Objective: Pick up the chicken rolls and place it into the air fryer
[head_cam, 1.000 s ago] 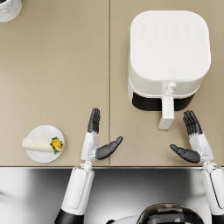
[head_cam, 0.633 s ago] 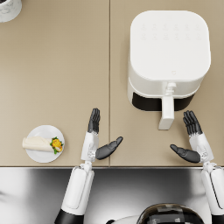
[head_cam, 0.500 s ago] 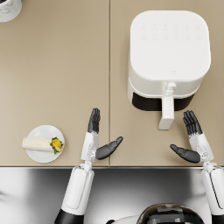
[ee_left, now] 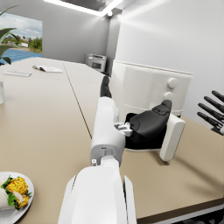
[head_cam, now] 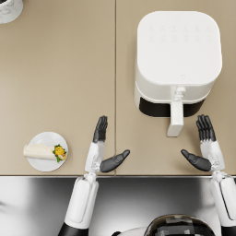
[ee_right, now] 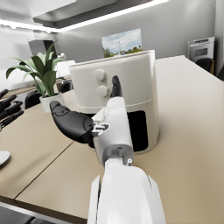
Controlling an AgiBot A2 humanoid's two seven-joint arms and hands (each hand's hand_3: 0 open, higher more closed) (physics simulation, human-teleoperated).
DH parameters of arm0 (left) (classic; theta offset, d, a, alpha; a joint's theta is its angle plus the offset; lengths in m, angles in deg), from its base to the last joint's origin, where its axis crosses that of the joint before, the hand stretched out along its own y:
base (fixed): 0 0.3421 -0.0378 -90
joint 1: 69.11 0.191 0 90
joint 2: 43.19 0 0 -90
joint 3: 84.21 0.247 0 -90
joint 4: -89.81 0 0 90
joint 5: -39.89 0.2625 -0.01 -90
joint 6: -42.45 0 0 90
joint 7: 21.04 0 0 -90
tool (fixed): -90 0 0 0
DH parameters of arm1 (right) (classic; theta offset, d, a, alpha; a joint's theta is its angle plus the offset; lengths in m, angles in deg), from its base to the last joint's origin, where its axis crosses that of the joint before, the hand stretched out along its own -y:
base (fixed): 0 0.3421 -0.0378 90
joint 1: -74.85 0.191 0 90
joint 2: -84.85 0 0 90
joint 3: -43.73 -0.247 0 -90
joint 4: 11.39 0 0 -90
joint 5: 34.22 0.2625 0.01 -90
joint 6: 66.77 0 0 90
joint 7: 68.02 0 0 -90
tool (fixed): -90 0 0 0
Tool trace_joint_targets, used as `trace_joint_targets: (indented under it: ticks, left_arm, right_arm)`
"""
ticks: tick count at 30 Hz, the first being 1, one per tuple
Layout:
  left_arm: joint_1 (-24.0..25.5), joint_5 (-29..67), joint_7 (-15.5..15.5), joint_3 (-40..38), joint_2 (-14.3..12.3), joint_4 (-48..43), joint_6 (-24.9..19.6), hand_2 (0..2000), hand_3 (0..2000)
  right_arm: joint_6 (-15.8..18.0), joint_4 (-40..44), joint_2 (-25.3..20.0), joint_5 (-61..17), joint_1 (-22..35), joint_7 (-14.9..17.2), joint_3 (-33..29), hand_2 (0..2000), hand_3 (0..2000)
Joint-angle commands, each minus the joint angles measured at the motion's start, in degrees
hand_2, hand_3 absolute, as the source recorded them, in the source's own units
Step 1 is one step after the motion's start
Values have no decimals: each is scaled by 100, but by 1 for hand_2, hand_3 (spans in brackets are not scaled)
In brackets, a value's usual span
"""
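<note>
Here both hands empty, spread: left hand (head_cam: 102, 150), right hand (head_cam: 204, 148); air fryer (head_cam: 177, 62) drawer interior hidden

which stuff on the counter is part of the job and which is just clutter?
Job items:
- chicken roll on the small white plate
- air fryer, drawer closed
- left hand and right hand, both open, holding nothing

Just lying about:
- white container at the counter's far left corner
- potted plant beyond the fryer
- papers far down the counter
</note>
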Motion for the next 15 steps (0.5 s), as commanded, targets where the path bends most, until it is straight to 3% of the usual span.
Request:
trace_joint_targets:
  ticks: [1,6,15]
  left_arm:
    - [157,0,22,-467,41,-364,-22,0,0]
    - [490,0,68,-943,35,-621,-68,0,0]
    - [1002,2296,78,-2121,-177,-1009,-78,0,0]
  right_arm:
    - [-22,-165,1,0,-38,-22,-142,0,0]
    - [-67,-315,-38,1,-140,-68,-215,0,0]
    - [-77,-211,-211,-1285,-89,-78,-141,0,0]
